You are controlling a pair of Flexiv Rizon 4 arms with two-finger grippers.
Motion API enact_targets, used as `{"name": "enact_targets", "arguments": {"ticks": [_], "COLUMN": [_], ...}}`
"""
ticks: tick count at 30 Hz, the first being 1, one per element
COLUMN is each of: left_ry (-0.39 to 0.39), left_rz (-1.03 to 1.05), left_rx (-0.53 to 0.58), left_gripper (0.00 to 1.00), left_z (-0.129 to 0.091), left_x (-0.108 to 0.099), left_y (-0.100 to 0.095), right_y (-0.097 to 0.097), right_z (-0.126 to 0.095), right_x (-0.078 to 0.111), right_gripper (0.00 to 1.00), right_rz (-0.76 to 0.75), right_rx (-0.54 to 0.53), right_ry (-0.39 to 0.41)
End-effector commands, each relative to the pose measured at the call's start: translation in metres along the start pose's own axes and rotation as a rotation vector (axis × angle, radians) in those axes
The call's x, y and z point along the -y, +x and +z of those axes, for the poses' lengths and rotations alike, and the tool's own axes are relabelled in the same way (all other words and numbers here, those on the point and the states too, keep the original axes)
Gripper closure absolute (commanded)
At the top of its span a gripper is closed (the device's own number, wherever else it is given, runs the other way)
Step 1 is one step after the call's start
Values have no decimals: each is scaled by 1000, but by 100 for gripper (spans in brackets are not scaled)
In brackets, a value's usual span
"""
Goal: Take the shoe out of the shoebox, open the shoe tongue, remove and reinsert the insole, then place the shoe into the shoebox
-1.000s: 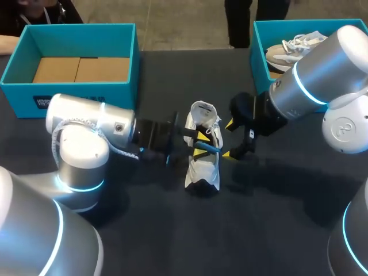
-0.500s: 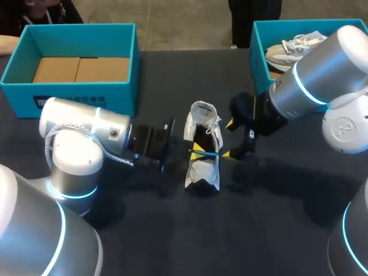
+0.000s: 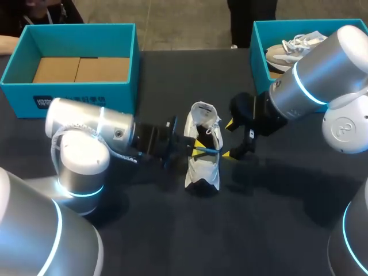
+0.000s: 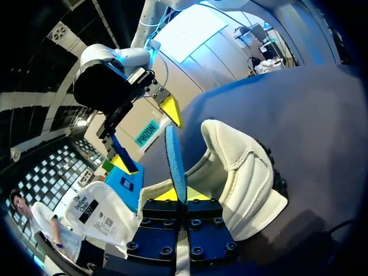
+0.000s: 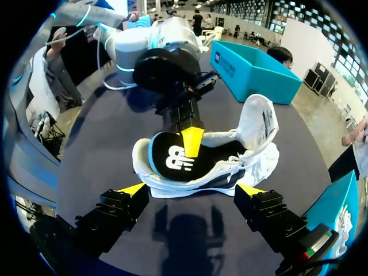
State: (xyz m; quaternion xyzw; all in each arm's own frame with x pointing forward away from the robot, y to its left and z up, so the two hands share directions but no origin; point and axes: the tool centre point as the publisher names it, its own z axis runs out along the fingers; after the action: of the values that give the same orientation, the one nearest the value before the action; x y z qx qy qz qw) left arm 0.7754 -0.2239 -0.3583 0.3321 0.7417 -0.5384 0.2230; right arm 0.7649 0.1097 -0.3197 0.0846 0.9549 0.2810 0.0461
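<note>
The left arm (image 3: 86,135), at nine o'clock, was silver, cyan-ringed; a white cable (image 3: 56,140) looped it. The right arm (image 3: 322,75) was silver, cyan-ringed.

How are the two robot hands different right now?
The left hand is shut, while the right hand is open with its fingers wide apart. The left hand pinches the insole at the opening of the white shoe, but the right hand holds nothing. The left hand reaches into the shoe, and the right hand sits just beside it. Both have yellow tips and are close to the same shoe.
</note>
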Motion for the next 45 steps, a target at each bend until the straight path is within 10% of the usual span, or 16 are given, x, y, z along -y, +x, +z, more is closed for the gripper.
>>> {"name": "enact_targets", "arguments": {"ticks": [1,5,14,17,44,45], "left_ry": [-1,8,11,18,-2,-3], "left_rz": [-1,4,41,41,17,18], "left_rx": [7,26,42,36,-16,-15], "left_gripper": [75,62,76,95,100,73], "left_z": [2,-5,-20,-18,-4,-5], "left_x": [1,11,33,35,-3,-1], "left_y": [3,-1,-8,-7,4,3], "right_y": [1,1,1,1,1,1], "right_z": [1,1,1,1,1,1], "right_x": [-1,-1,-1,-1,-1,-1], "right_gripper": [0,0,0,0,0,0], "right_rz": [0,0,0,0,0,0], "right_rx": [3,3,3,3,3,3], "right_ry": [4,4,4,4,4,4]}}
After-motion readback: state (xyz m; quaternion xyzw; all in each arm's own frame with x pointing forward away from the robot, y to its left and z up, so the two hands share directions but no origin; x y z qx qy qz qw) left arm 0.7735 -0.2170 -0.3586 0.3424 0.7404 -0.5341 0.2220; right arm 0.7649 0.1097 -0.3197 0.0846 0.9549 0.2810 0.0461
